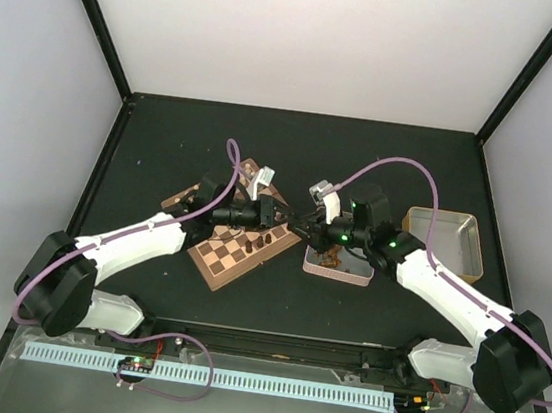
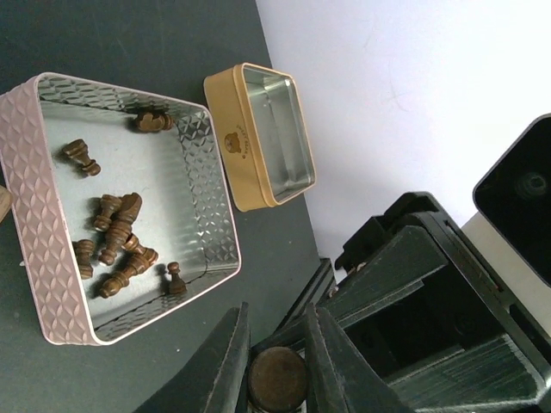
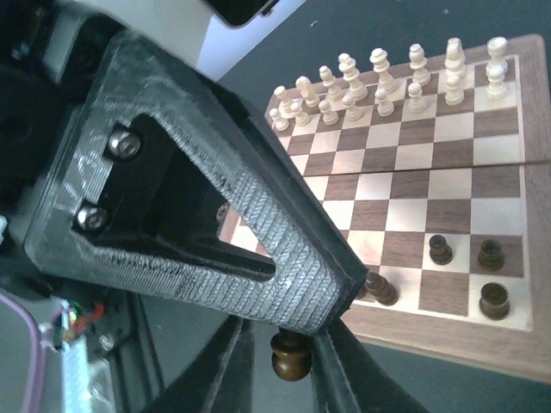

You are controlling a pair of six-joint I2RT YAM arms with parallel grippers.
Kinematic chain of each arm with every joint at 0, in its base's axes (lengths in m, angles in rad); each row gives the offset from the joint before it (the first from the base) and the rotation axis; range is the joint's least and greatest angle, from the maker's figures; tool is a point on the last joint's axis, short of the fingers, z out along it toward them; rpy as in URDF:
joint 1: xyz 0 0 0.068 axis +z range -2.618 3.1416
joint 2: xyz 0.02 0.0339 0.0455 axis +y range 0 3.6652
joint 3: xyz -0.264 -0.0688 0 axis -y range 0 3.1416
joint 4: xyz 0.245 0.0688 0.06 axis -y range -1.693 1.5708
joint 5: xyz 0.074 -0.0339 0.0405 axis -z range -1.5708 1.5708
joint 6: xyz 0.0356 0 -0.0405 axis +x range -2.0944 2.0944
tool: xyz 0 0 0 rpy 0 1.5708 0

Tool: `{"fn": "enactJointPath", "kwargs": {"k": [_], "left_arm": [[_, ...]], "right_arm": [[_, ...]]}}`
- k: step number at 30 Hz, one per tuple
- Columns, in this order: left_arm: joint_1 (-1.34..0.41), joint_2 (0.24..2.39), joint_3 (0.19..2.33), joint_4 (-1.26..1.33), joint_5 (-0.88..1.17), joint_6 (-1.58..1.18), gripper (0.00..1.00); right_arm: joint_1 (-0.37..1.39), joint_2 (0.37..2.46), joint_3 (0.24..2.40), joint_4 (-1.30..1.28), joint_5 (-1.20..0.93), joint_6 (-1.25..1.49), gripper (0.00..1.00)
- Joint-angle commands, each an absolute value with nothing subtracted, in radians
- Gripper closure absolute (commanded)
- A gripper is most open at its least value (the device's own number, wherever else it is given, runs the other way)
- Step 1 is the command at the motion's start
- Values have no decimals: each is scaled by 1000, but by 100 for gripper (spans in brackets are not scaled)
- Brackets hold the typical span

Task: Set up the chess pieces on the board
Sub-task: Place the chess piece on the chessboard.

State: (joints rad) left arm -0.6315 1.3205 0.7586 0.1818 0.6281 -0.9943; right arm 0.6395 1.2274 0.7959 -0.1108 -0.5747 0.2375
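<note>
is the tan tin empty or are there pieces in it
Empty: the tan tin shows only bare shiny metal inside; the dark pieces lie in the pink tin.

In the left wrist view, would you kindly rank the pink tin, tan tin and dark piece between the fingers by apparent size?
Largest to smallest: pink tin, tan tin, dark piece. Though nearest the camera, the piece looks smallest.

Checkered board [image 3: 405, 185], few dark chess pieces [image 3: 441, 249] standing there, others lying in tin [image 2: 34, 215]
</note>
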Motion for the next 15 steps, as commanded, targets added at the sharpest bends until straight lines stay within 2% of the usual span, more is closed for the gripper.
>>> {"fn": "enactJointPath", "kwargs": {"k": [1, 2, 6, 8, 12, 15], "left_arm": [[-639, 1293, 748, 215, 670, -1034, 97], [-637, 1288, 746, 234, 662, -1048, 97], [-629, 1232, 745, 314, 627, -1127, 97], [-626, 1217, 750, 355, 613, -1180, 96], [-622, 1200, 753, 444, 600, -1267, 96], [-623, 1196, 752, 479, 591, -1310, 96]], "right_arm": [[650, 1184, 793, 30, -527, 340, 73], [650, 1173, 779, 62, -533, 379, 65], [649, 1095, 648, 346, -543, 686, 41], [650, 1077, 585, 489, -527, 846, 35], [650, 1100, 523, 701, -497, 1094, 33], [650, 1134, 519, 845, -526, 1210, 38]]}}
